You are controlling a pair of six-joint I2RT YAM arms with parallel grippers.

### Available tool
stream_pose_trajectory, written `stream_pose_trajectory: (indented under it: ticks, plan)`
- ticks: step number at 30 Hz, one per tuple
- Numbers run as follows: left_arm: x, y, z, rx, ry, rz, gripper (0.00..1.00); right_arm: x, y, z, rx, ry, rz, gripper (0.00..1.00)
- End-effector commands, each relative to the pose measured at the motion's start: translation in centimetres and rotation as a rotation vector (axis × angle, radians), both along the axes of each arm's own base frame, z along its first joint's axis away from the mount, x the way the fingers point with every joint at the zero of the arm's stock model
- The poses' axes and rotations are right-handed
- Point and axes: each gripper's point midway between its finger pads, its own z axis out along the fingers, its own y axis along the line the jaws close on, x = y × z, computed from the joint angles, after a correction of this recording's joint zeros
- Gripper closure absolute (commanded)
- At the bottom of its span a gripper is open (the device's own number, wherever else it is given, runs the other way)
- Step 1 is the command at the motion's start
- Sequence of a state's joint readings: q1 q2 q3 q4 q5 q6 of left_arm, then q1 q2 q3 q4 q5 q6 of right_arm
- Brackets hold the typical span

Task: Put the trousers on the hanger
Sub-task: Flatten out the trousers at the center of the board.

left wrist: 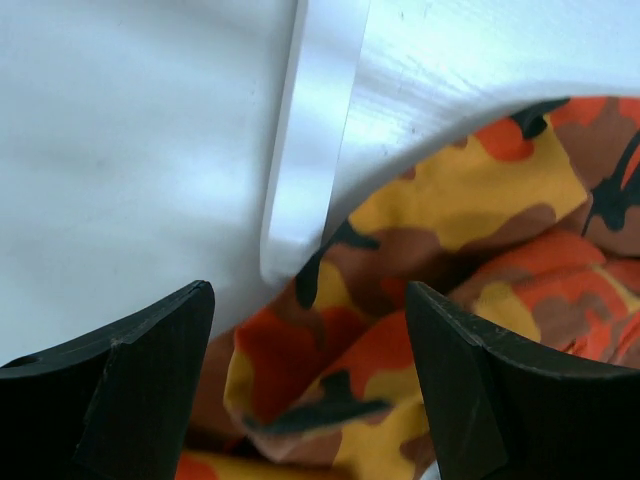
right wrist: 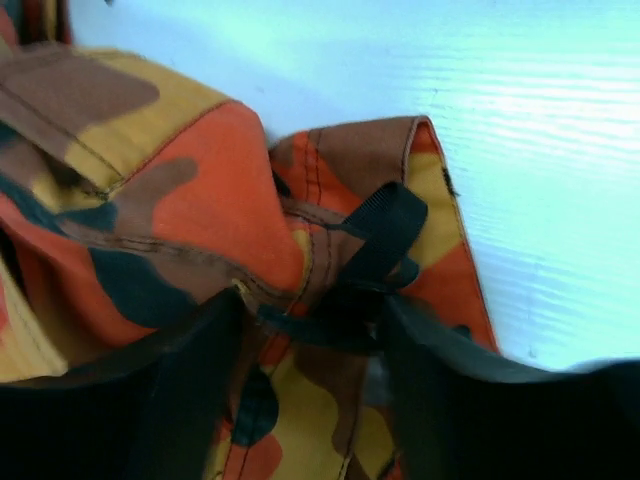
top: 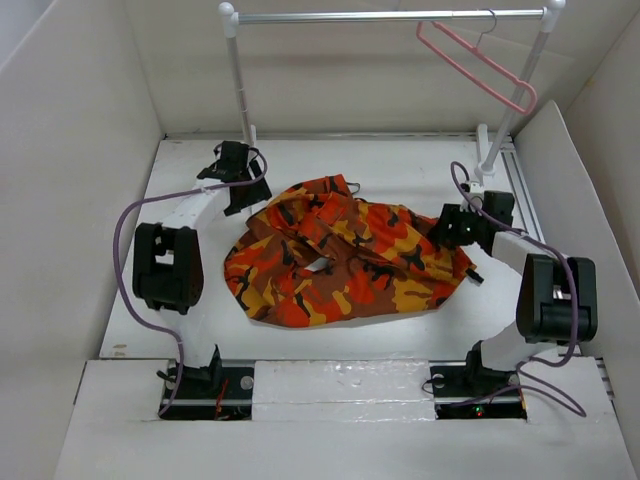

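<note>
Your right gripper [right wrist: 310, 325] straddled the waistband of the trousers [top: 350, 262] beside a black strap [right wrist: 385, 235], with cloth bunched between the fingers; the views did not show whether it had clamped. Your left gripper [left wrist: 310, 300] hung released, jaws spread over the cloth's far left edge. The trousers lay crumpled mid-table [top: 400, 165], well apart from the hanger [top: 478, 62] on the rail [top: 390, 16] at the far right. A pinch on the strap alone could slip, and a one-sided lift would likely drag the heap into a tangle.
</note>
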State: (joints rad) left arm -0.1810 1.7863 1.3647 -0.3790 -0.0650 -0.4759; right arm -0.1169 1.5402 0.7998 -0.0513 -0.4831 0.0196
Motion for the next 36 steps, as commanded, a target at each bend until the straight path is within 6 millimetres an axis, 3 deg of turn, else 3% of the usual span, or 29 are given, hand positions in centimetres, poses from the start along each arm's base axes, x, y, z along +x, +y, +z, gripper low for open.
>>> stream_pose_trajectory:
  ticks: [1, 2, 5, 7, 8, 9, 10, 11, 14, 15, 16, 17, 18, 19, 22, 23, 24, 25, 27, 30, 36]
  plan:
    - [2.2, 0.3, 0.2, 0.027, -0.026, 0.009, 0.27, 1.9, 1.7, 2.8, 0.094, -0.161, 0.058, 0.44]
    - [2.7, 0.8, 0.0, 0.025, -0.034, 0.022, 0.28, 1.8, 1.9, 3.2, 0.092, -0.173, 0.054, 0.66]
    - [3.4, 0.2, -1.5, -0.039, -0.011, -0.010, 0.37, 1.1, 1.6, 5.4, 0.027, -0.212, 0.022, 1.00]
    - [3.4, 0.1, -2.2, -0.071, 0.003, -0.013, 0.43, 0.4, 1.7, 7.3, -0.007, -0.244, 0.013, 1.00]
    - [3.5, -0.1, -2.4, -0.078, -0.003, -0.015, 0.53, -0.1, 1.2, 9.9, -0.049, -0.313, -0.021, 1.00]
    - [3.3, -0.5, -2.6, -0.098, 0.003, -0.027, 0.88, -1.7, 1.0, 9.9, -0.073, -0.260, -0.037, 1.00]
    - [3.4, -0.5, -2.4, -0.103, 0.001, -0.019, 1.00, -2.5, 0.8, 10.7, -0.102, -0.270, -0.043, 1.00]
    - [3.3, -0.4, -2.4, -0.104, 0.008, -0.007, 1.00, -3.6, 0.5, 13.3, -0.135, -0.336, -0.067, 1.00]
    - [2.9, -0.7, 1.1, -0.132, -0.068, -0.015, 1.00, -7.2, -0.6, 15.3, -0.183, -0.322, -0.113, 1.00]
    - [2.2, 0.0, 4.1, -0.166, -0.129, 0.004, 1.00, -9.4, -0.9, 16.6, -0.216, -0.340, -0.110, 1.00]
    - [1.4, 0.0, 5.7, -0.200, -0.162, 0.003, 1.00, -10.2, -1.3, 18.6, -0.237, -0.376, -0.121, 1.00]
    - [-0.5, -0.2, 10.9, -0.268, -0.292, -0.018, 1.00, -11.7, -0.9, 20.4, -0.259, -0.397, -0.111, 1.00]
    - [-0.8, 0.2, 10.0, -0.265, -0.274, -0.005, 1.00, -12.2, -0.9, 20.1, -0.260, -0.379, -0.108, 1.00]
    - [-1.5, 0.6, 11.3, -0.266, -0.302, 0.018, 1.00, -12.7, -0.8, 22.1, -0.261, -0.414, -0.110, 1.00]
    - [-4.3, 2.4, 13.7, -0.212, -0.351, 0.089, 1.00, -14.0, -1.7, 25.4, -0.281, -0.472, -0.159, 1.00]
    - [-5.2, 2.7, 13.4, -0.201, -0.326, 0.100, 1.00, -14.1, -2.4, 25.7, -0.307, -0.465, -0.188, 1.00]
    - [-5.7, 2.5, 12.5, -0.202, -0.294, 0.088, 0.76, -14.3, -2.8, 25.3, -0.327, -0.435, -0.192, 1.00]
    - [-5.9, 2.1, 11.3, -0.208, -0.255, 0.061, 0.61, -14.0, -3.0, 24.9, -0.351, -0.413, -0.186, 1.00]
    - [-6.4, 0.8, 7.5, -0.244, -0.127, 0.008, 0.40, -13.8, -3.2, 24.6, -0.368, -0.392, -0.189, 1.00]
    - [-6.4, -2.1, 4.4, -0.374, -0.041, -0.056, 0.35, -13.7, -3.0, 24.3, -0.358, -0.404, -0.178, 1.00]
    - [-4.5, -8.9, 4.8, -0.487, -0.066, -0.143, 0.33, -14.1, -2.4, 22.8, -0.351, -0.381, -0.141, 1.00]
